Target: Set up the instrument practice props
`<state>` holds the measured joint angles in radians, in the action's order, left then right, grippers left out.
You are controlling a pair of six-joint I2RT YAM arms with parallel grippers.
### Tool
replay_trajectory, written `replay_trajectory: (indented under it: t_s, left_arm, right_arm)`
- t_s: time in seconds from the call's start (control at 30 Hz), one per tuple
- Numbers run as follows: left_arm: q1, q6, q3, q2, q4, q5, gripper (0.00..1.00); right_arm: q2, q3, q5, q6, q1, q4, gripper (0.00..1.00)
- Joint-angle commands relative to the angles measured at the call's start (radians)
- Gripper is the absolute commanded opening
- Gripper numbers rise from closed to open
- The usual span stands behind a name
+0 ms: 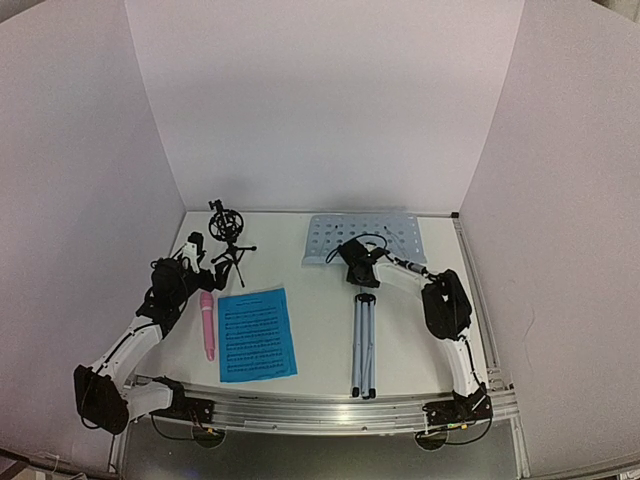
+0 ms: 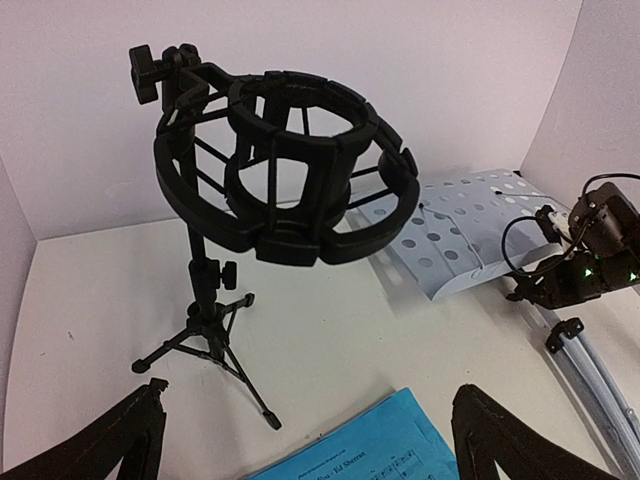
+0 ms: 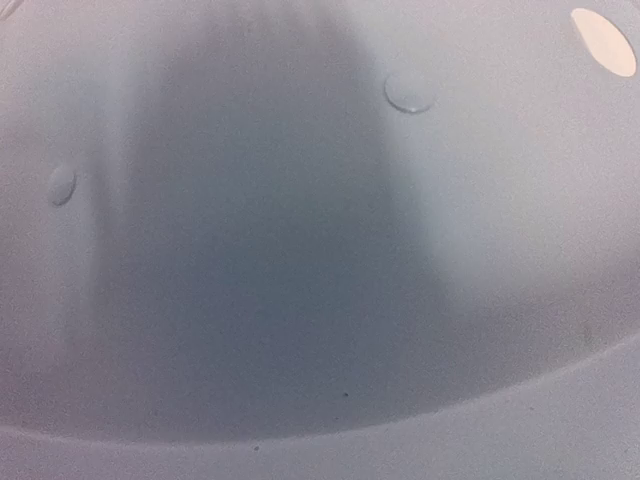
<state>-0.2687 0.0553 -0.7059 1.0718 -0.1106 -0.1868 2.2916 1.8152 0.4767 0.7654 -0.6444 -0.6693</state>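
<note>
Black tripod mic mount (image 2: pixel 290 243) upright beyond left pincer (image 2: pixel 310 390), fingers (image 2: pixel 110 440) parted, blue sheet music (image 2: pixel 370 445) between them

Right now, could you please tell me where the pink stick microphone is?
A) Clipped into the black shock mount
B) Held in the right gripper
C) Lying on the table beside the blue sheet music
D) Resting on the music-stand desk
C: the pink stick microphone lies flat on the table, just left of the blue sheet music, and the ring of the black shock mount is empty.
</note>
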Motion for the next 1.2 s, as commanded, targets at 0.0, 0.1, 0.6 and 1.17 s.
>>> replay_trajectory:
  t_s: [0.0, 0.1, 0.6, 1.17]
  left_arm:
    - [-0.003, -0.024, 0.004, -0.011, -0.052, 0.012, 1.00]
    - [-0.003, -0.033, 0.008, -0.011, -0.066, 0.014, 1.00]
    - [-0.004, -0.097, 0.008, -0.022, -0.080, 0.027, 1.00]
    - [-0.004, -0.147, -0.036, -0.025, -0.051, -0.087, 1.00]
  right_arm:
    - [0.012, -0.087, 0.009, 0.024, -0.030, 0.008, 0.34]
    - [-0.031, -0.169, 0.034, 0.000, -0.052, 0.117, 0.36]
    - [-0.018, -0.282, 0.042, 0.044, -0.046, 0.192, 0.28]
    - [-0.261, -0.177, 0.197, -0.101, -0.023, 0.440, 0.00]
